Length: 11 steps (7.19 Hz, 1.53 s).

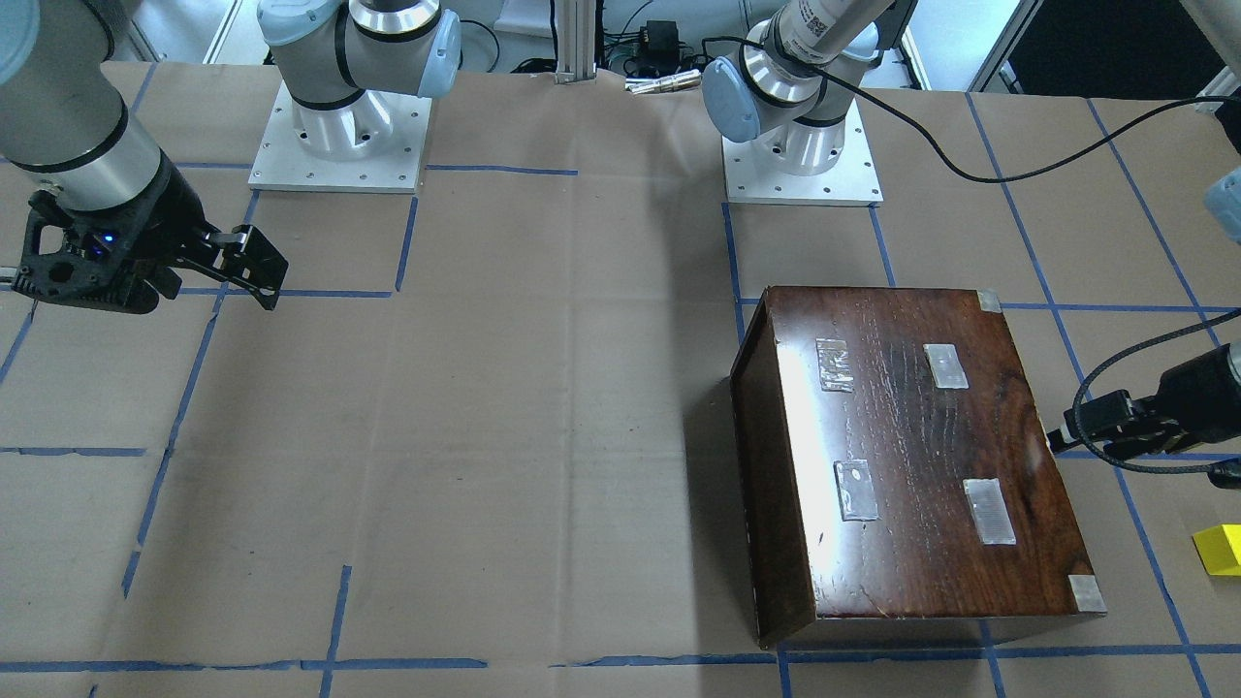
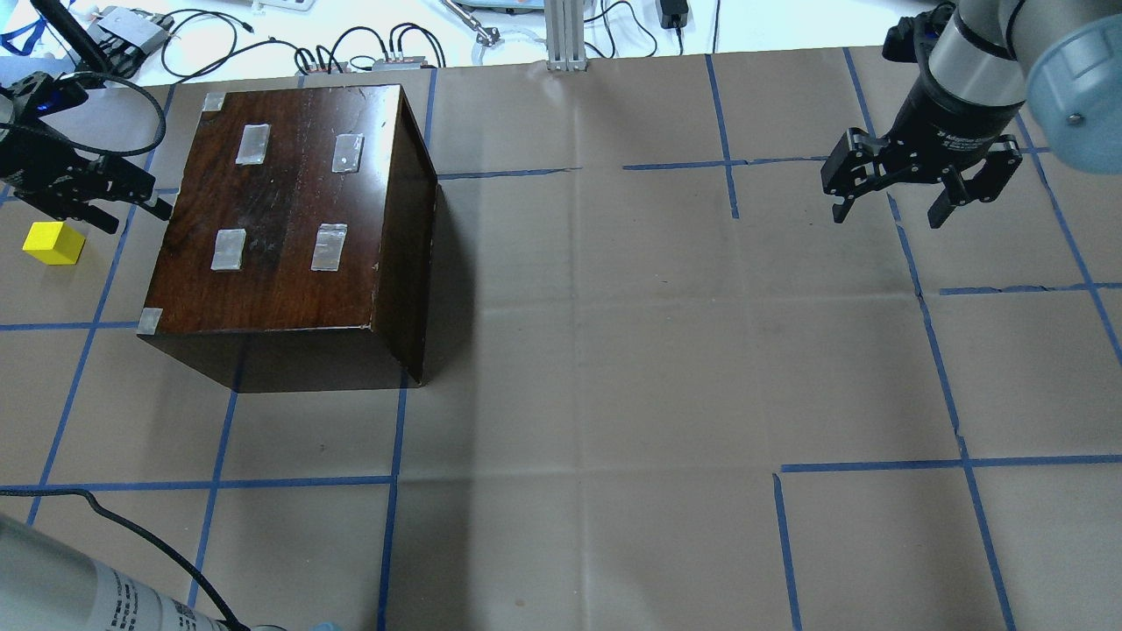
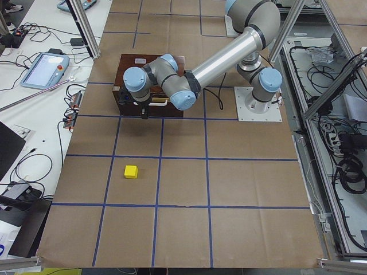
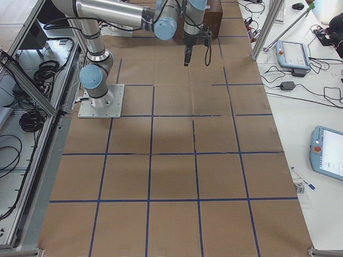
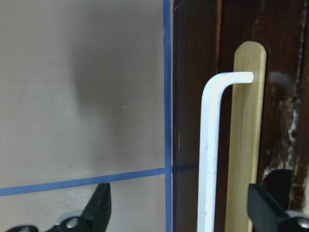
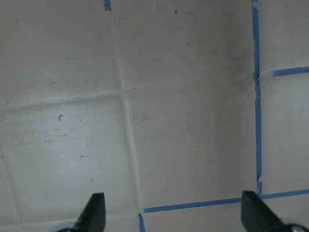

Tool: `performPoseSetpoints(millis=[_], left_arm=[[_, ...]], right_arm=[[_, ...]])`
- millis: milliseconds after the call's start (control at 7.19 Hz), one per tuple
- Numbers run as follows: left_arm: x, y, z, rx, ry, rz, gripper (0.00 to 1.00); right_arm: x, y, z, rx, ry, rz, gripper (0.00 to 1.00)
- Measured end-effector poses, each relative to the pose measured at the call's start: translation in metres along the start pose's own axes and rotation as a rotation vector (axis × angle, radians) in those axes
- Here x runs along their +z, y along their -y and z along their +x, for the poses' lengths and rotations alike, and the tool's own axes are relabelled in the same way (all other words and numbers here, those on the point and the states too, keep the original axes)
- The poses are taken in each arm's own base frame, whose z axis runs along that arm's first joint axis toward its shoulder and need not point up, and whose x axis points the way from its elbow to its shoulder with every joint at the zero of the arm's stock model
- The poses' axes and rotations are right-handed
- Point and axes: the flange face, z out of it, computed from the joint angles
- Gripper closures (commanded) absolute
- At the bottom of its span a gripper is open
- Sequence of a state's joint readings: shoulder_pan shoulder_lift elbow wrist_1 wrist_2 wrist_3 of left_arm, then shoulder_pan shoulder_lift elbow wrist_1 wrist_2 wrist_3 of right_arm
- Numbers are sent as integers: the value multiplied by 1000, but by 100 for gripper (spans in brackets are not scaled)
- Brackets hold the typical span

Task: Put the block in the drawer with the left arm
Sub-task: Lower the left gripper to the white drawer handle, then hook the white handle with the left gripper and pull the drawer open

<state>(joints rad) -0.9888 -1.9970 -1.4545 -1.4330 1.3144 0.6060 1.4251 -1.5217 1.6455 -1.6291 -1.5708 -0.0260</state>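
Note:
The yellow block (image 2: 54,243) lies on the paper-covered table, left of the dark wooden box (image 2: 280,210); it also shows in the front view (image 1: 1220,549) and the left side view (image 3: 131,171). The drawer is shut; its dark front panel (image 5: 190,72) with a white handle (image 5: 211,145) on a pale wood strip fills the right part of the left wrist view. My left gripper (image 2: 131,215) is open at the box's drawer side, its fingers (image 5: 99,208) standing either side of the handle without gripping it. The block lies apart from it, nearer the table's end. My right gripper (image 2: 890,206) is open and empty, far away.
The box top carries several tape patches (image 2: 329,247). A black cable (image 1: 1144,465) loops at the left wrist. Blue tape lines grid the brown paper (image 2: 614,394). The arm bases (image 1: 339,136) stand at the robot's side. Cables and devices lie beyond the far edge (image 2: 368,53).

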Motion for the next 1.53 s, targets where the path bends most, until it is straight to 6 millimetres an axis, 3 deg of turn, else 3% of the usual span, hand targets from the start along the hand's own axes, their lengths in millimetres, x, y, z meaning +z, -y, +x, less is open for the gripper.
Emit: performPoseSetpoints(millis=[1530], left_arm=[[26, 1, -15, -24, -42, -21, 2]], right_arm=[[0, 0, 0, 1, 0, 0, 0]])
